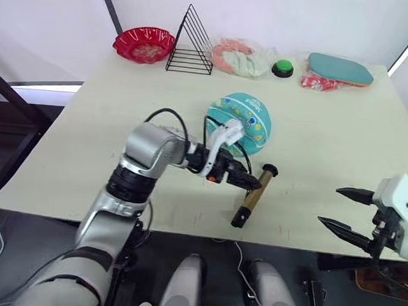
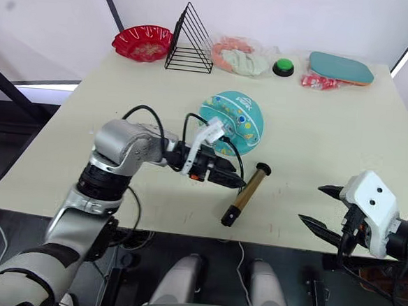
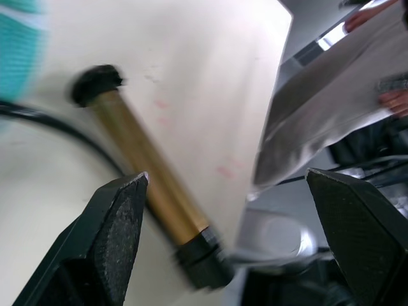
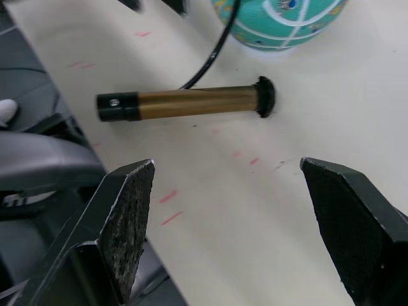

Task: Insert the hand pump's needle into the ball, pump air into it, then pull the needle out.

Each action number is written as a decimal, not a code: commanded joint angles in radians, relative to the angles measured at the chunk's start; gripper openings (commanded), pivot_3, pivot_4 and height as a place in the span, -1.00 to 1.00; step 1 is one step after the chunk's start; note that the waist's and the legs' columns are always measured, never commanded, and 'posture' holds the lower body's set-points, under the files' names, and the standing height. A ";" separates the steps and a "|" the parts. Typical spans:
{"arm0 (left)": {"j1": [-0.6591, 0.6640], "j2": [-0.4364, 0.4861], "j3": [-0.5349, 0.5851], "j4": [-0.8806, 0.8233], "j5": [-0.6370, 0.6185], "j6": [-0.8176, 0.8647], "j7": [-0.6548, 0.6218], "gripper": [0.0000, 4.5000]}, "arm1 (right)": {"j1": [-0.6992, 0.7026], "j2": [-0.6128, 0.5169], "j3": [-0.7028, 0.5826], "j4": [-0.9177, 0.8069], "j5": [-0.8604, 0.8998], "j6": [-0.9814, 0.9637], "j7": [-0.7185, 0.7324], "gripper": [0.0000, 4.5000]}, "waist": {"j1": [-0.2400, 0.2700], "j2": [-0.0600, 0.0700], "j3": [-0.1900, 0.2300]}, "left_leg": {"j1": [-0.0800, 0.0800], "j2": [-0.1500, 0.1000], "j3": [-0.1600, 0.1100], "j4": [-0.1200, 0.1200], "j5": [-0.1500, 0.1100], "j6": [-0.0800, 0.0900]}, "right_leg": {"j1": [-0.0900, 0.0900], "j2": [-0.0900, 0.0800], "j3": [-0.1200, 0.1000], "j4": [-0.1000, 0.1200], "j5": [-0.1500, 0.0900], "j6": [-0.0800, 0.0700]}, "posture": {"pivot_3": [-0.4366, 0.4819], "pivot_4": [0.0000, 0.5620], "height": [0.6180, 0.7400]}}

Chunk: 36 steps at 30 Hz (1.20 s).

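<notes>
- The hand pump (image 1: 253, 196) lies flat on the cream table (image 1: 345, 142), near its front edge, its gold barrel angled with one black end toward the ball and the other toward the edge.
- Its thin black hose (image 4: 213, 48) curves from the barrel toward the ball; the needle is too small to make out.
- The ball (image 1: 240, 122), teal with white bands, rests on the table just behind the pump, near the middle of the surface.
- The left gripper (image 1: 243, 179) hovers just beside the pump's barrel, between ball and pump, its two black fingers spread apart and closed on nothing.
- The right gripper (image 1: 345, 210) hangs off the table's front right corner, well apart from the pump, its fingers wide apart and empty.
- Along the back edge, from the robot's left: a red bowl (image 1: 144, 44) whose contents cannot be told, a black wire rack (image 1: 191, 41), a clear bag (image 1: 240, 57) holding something pink and pale, a green button (image 1: 283, 67), and a teal paddle (image 1: 340, 69) lying on a small red packet (image 1: 315, 82).
</notes>
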 commanded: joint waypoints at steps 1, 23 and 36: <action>-0.026 -0.036 0.031 0.010 -0.015 0.045 0.076 0.87 | 0.015 -0.013 -0.064 -0.012 0.011 -0.025 0.029 0.71 | -0.003 0.000 0.000 | 0.000 0.000 0.000 0.000 0.000 0.000 | 0.000 0.000 0.000 0.000 0.000 0.000 | -0.05 -0.47 1.00; -0.228 -0.270 -0.132 0.607 0.114 -0.127 0.231 0.87 | 0.076 0.026 -0.100 -0.107 0.062 0.000 -0.065 0.71 | 0.000 0.000 0.000 | 0.000 -0.001 0.000 0.000 0.000 0.000 | 0.000 -0.001 0.000 0.000 0.000 0.000 | -0.05 -0.47 1.00; -0.387 -0.397 -0.174 1.050 0.255 -0.325 0.121 0.46 | 0.115 0.043 -0.096 -0.151 0.083 -0.002 -0.143 0.71 | 0.003 0.000 0.000 | 0.000 -0.001 0.000 0.000 0.000 0.000 | 0.000 -0.001 0.000 0.000 0.000 0.000 | -0.05 -0.47 1.00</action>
